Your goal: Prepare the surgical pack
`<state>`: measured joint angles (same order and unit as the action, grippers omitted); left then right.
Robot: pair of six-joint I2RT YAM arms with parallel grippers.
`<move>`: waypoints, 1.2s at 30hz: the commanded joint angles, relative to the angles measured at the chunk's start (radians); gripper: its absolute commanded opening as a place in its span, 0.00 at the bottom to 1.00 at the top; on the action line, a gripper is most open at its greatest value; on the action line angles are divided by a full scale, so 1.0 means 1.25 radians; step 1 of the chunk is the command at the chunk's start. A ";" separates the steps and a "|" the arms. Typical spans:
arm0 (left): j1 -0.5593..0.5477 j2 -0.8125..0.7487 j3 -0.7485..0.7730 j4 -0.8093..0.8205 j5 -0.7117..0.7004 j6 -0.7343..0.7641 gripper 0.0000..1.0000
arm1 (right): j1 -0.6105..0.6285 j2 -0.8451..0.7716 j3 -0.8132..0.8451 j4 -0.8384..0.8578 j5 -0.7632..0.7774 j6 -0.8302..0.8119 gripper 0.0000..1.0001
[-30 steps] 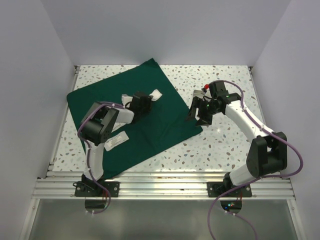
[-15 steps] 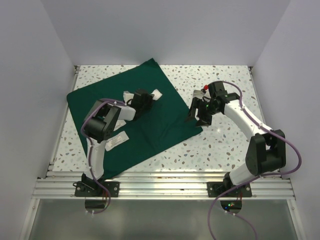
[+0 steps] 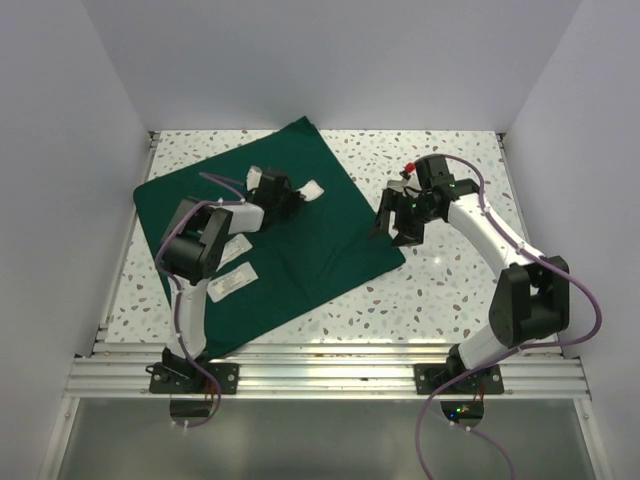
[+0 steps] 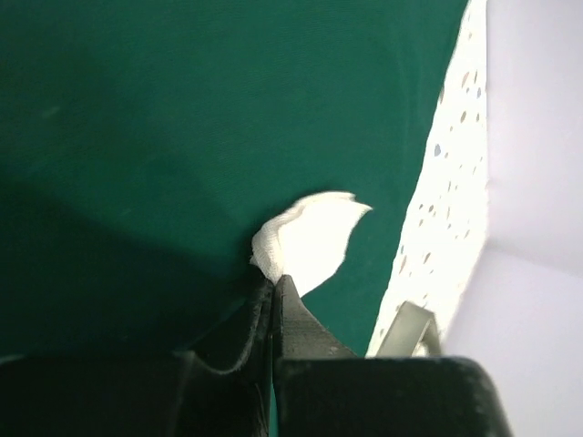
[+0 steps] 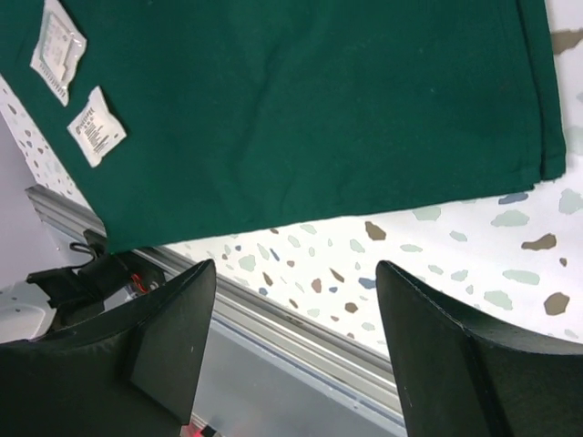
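Observation:
The dark green drape [image 3: 300, 240] lies flat and unfolded on the table. My left gripper [image 3: 297, 192] rests low on its far part, shut on the edge of a white gauze pad [image 3: 314, 188]. The left wrist view shows the jaws pinched together [image 4: 271, 280] on the pad's corner [image 4: 314, 241]. Two white packets [image 3: 236, 281] lie on the drape's near left, and they also show in the right wrist view [image 5: 56, 44]. My right gripper [image 3: 393, 224] is open and empty above the drape's right corner [image 5: 537, 137]. No steel tray or instruments are in view.
The speckled table [image 3: 450, 280] is walled at the back and both sides. An aluminium rail [image 3: 330, 375] runs along the near edge. A small red-tipped part [image 3: 409, 165] sits by the right wrist.
My left gripper has shifted a little toward the far left, still pinching the gauze pad. My right gripper has moved slightly farther back, still open.

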<state>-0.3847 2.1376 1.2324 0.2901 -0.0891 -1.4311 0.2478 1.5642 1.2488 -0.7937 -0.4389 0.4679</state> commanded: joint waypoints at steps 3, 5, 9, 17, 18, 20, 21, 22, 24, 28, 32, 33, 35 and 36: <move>0.021 -0.127 0.108 -0.203 0.164 0.357 0.00 | 0.003 -0.009 0.065 -0.006 -0.062 -0.063 0.78; 0.021 -0.193 0.099 -0.272 0.208 0.445 0.00 | 0.009 -0.011 0.063 0.019 -0.121 -0.065 0.80; 0.017 -0.328 0.033 -0.336 0.268 0.578 0.00 | 0.030 -0.016 0.062 0.080 -0.203 -0.071 0.81; -0.037 -0.649 -0.172 -0.452 0.371 0.680 0.00 | 0.140 -0.011 0.121 0.138 -0.319 -0.186 0.86; -0.049 -0.685 -0.200 -0.442 0.378 0.675 0.00 | 0.151 -0.007 0.129 0.123 -0.334 -0.204 0.87; -0.085 -0.778 -0.270 -0.447 0.389 0.665 0.00 | 0.178 -0.002 0.136 0.122 -0.354 -0.233 0.88; -0.096 -0.804 -0.289 -0.452 0.392 0.653 0.00 | 0.183 -0.002 0.136 0.126 -0.369 -0.236 0.88; -0.120 -0.851 -0.305 -0.471 0.389 0.648 0.00 | 0.192 -0.002 0.132 0.139 -0.395 -0.234 0.88; -0.141 -0.896 -0.350 -0.476 0.399 0.624 0.00 | 0.201 0.000 0.130 0.153 -0.429 -0.238 0.88; -0.165 -1.018 -0.408 -0.449 0.460 0.594 0.00 | 0.259 0.030 0.139 0.144 -0.521 -0.261 0.89; -0.163 -1.067 -0.420 -0.459 0.504 0.607 0.00 | 0.302 0.036 0.115 0.155 -0.613 -0.270 0.88; -0.165 -1.073 -0.421 -0.457 0.519 0.606 0.00 | 0.309 0.037 0.110 0.156 -0.616 -0.270 0.88; -0.163 -1.081 -0.430 -0.446 0.558 0.606 0.00 | 0.323 0.040 0.101 0.155 -0.631 -0.272 0.88; -0.165 -1.084 -0.431 -0.443 0.567 0.603 0.00 | 0.328 0.042 0.101 0.153 -0.632 -0.274 0.88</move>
<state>-0.5858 0.7937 0.7113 -0.2909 0.5282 -0.6701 0.6437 1.6184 1.3788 -0.6270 -1.1336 0.1547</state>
